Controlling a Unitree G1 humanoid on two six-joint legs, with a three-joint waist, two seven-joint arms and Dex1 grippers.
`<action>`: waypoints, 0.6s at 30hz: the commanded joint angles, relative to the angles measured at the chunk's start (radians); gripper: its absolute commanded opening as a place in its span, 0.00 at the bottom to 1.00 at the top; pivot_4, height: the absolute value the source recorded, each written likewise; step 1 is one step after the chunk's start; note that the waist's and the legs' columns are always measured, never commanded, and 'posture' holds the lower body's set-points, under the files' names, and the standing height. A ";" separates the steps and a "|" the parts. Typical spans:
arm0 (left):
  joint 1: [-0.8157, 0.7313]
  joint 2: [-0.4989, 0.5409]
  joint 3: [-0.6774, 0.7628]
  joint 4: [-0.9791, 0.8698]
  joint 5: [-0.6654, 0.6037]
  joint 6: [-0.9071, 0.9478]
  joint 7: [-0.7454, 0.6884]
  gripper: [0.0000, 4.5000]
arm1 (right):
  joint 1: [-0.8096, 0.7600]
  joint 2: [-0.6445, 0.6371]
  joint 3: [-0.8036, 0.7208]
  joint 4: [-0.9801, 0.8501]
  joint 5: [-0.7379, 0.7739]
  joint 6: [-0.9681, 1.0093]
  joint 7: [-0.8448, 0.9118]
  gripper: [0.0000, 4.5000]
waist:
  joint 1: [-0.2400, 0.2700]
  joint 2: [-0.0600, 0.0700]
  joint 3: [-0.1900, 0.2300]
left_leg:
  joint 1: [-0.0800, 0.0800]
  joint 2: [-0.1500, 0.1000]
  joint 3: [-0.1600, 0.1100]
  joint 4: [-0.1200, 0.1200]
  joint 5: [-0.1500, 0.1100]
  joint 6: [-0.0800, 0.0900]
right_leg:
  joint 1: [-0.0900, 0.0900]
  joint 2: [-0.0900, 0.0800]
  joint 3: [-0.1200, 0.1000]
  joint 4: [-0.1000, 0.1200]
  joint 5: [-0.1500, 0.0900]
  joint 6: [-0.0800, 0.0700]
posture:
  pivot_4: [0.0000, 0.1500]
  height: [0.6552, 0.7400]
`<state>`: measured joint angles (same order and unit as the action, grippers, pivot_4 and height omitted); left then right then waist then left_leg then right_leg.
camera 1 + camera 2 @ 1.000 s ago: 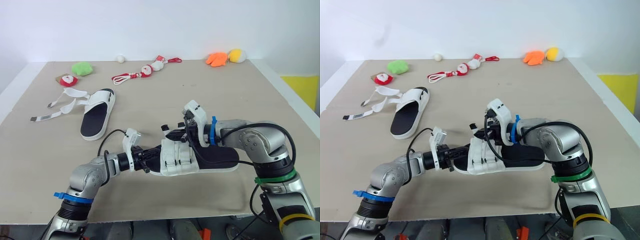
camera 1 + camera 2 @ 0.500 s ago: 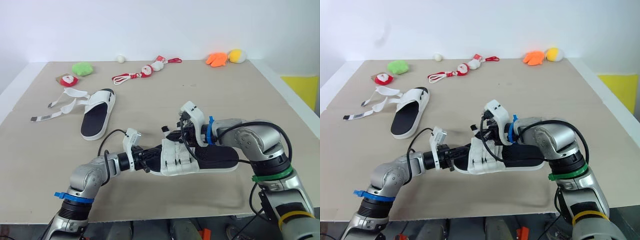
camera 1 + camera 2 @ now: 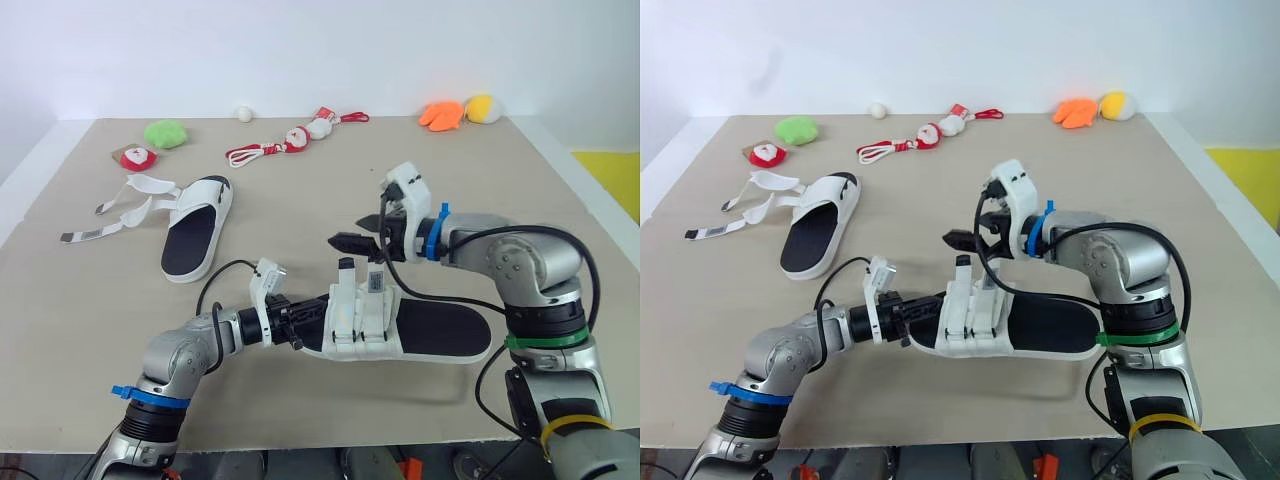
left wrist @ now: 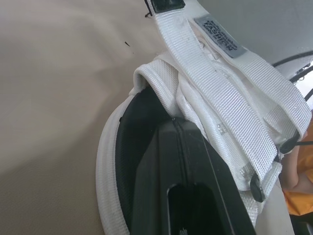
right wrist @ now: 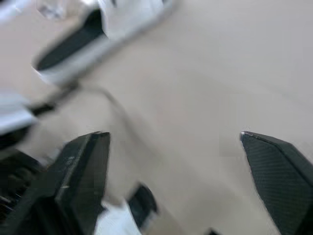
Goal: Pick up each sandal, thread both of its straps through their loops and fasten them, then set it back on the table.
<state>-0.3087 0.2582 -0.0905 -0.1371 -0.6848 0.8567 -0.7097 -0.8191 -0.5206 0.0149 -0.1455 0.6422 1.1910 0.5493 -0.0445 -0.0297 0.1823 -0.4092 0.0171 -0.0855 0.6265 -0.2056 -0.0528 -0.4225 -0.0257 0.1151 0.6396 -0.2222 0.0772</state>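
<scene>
Step in hand: near sandal (image 3: 440, 330), strap fastening, looks close to done. It sits at the front of the counter (image 3: 300, 190), toe toward the left arm, heel under the right arm. Shadow under the heel side suggests it's partly lifted, can't confirm.

Left pincer (image 4: 177, 129): fingers closed together, tips pushed into the toe opening under the strap band. Left wrist view shows them lying on the black footbed. Reads as a hold on the sandal's front; exact pinch point is hidden.

Right pincer (image 5: 171, 136): fingers spread wide, nothing in it. Hovers just above the strap side of the sandal, not touching.

Both straps (image 3: 360, 312) lie across the band side by side, ends standing up a little at the far edge. Judgement: threaded, but I can't tell whether they're pressed down and fastened.

Next move, my read: right pincer draws back to the right, wide open, leaving the two strap ends standing up. If they already hold, left lowers the sandal flat and lets go.

Far sandal (image 3: 195, 235) lies well apart at the left rear, loose straps (image 3: 120, 205) splayed on the counter. Not started.
</scene>
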 commanded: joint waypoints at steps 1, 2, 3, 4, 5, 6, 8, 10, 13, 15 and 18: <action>0.010 0.002 -0.012 0.016 0.018 0.010 0.017 0.00 | -0.004 -0.038 -0.082 -0.050 0.002 -0.148 0.076 0.99 | 0.000 0.000 0.000 | 0.000 0.000 0.000 0.000 0.000 0.000 | 0.000 0.000 0.000 0.000 0.000 0.000 | 1.00 1.00; 0.010 0.002 -0.011 0.017 0.018 0.010 0.017 0.00 | 0.009 -0.058 -0.083 -0.062 -0.009 -0.206 0.117 0.99 | 0.000 0.000 0.000 | 0.000 0.000 0.000 0.000 0.000 0.000 | 0.000 0.000 0.000 -0.001 0.000 0.000 | 1.00 1.00; 0.010 0.003 -0.010 0.017 0.018 0.008 0.016 0.00 | 0.028 -0.075 -0.083 -0.075 -0.029 -0.286 0.158 0.99 | 0.000 0.000 0.000 | 0.000 0.000 0.000 0.000 0.000 0.000 | 0.000 0.000 0.000 -0.002 0.000 0.000 | 1.00 1.00; 0.010 0.003 -0.010 0.017 0.019 0.004 0.014 0.00 | 0.061 -0.109 -0.074 -0.087 -0.065 -0.401 0.225 0.99 | 0.000 0.000 0.000 | 0.000 0.000 0.000 0.000 0.000 0.000 | 0.001 0.000 0.000 -0.002 0.000 0.000 | 1.00 1.00; 0.010 0.003 -0.010 0.015 0.020 -0.002 0.010 0.00 | 0.097 -0.137 -0.069 -0.096 -0.102 -0.518 0.289 0.99 | 0.000 0.000 0.000 | 0.000 0.000 0.000 -0.001 0.000 0.000 | 0.001 0.000 0.000 -0.004 0.000 0.000 | 1.00 1.00; 0.011 0.003 -0.010 0.014 0.021 -0.011 0.007 0.00 | 0.131 -0.163 -0.062 -0.094 -0.136 -0.619 0.342 0.99 | -0.001 0.000 0.000 | 0.000 0.000 0.000 -0.001 0.000 0.000 | 0.002 0.000 -0.001 -0.006 0.000 0.000 | 1.00 1.00; 0.011 0.001 -0.007 0.010 0.029 -0.039 0.002 0.00 | 0.182 -0.200 -0.047 -0.065 -0.208 -0.785 0.401 0.99 | -0.003 0.000 0.000 | 0.000 0.001 0.001 -0.002 0.000 0.000 | 0.003 0.000 -0.001 -0.009 0.000 0.001 | 1.00 1.00; 0.007 -0.002 0.000 -0.002 0.044 -0.077 0.009 0.00 | 0.231 -0.238 -0.034 -0.007 -0.306 -0.992 0.454 0.99 | -0.003 0.000 0.000 | 0.001 0.001 0.002 -0.002 0.000 0.000 | 0.003 -0.001 -0.001 -0.009 0.002 0.002 | 1.00 1.00; 0.001 0.006 0.007 -0.041 0.047 -0.096 0.012 0.06 | 0.277 -0.266 -0.045 0.056 -0.384 -1.226 0.497 1.00 | -0.003 0.000 0.000 | 0.001 0.001 0.002 -0.001 0.000 -0.001 | 0.003 0.000 -0.001 -0.009 0.003 0.002 | 1.00 1.00; 0.002 0.013 0.008 -0.059 0.054 -0.108 0.017 0.19 | 0.302 -0.279 -0.055 0.093 -0.413 -1.356 0.519 1.00 | -0.003 0.000 0.000 | 0.001 0.001 0.002 -0.001 0.001 -0.001 | 0.003 0.000 -0.001 -0.009 0.003 0.001 | 1.00 1.00; 0.015 0.016 0.032 -0.091 0.050 -0.118 0.036 0.51 | 0.331 -0.313 -0.066 0.164 -0.457 -1.546 0.547 1.00 | -0.003 0.000 0.000 | 0.001 0.001 0.002 -0.001 0.001 -0.001 | 0.003 0.000 0.000 -0.009 0.004 0.001 | 1.00 1.00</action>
<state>-0.3025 0.2683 -0.0898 -0.1854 -0.6305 0.7580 -0.6893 -0.4900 -0.8084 -0.0076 -0.0030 0.2076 -0.2338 1.0795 -0.0477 -0.0296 0.1827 -0.4077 0.0185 -0.0833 0.6254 -0.2047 -0.0541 -0.4193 -0.0259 0.1147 0.6305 -0.2186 0.0779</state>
